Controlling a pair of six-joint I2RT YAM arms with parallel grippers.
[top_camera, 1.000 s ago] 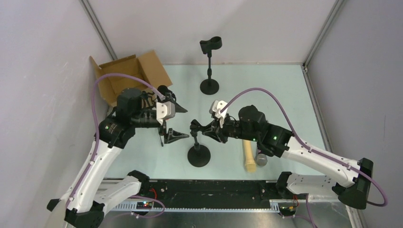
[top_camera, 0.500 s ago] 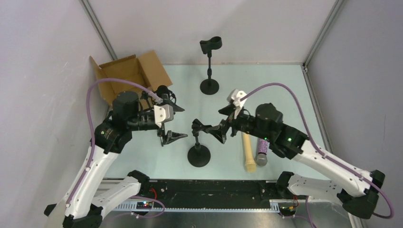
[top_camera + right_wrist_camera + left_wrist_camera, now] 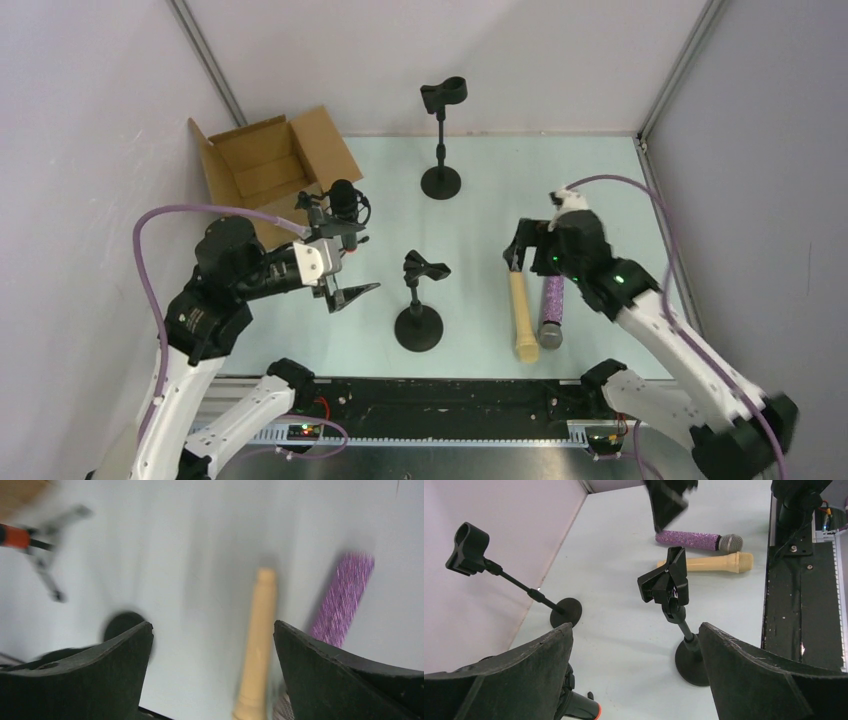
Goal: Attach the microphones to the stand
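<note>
Above the black base rail [image 3: 440,398], the left arm [image 3: 185,375] and right arm [image 3: 690,350] show white shells, black joints with green lights [image 3: 617,277], looping purple cables [image 3: 185,208] and black wedge-shaped fingers [image 3: 509,680].

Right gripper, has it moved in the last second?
Yes. The right gripper swung right, away from the near stand, to above the far end of the cream microphone.

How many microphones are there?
3. The cream microphone and the purple glitter microphone lie side by side on the right. The black microphone is beside the cardboard box on the left.
</note>
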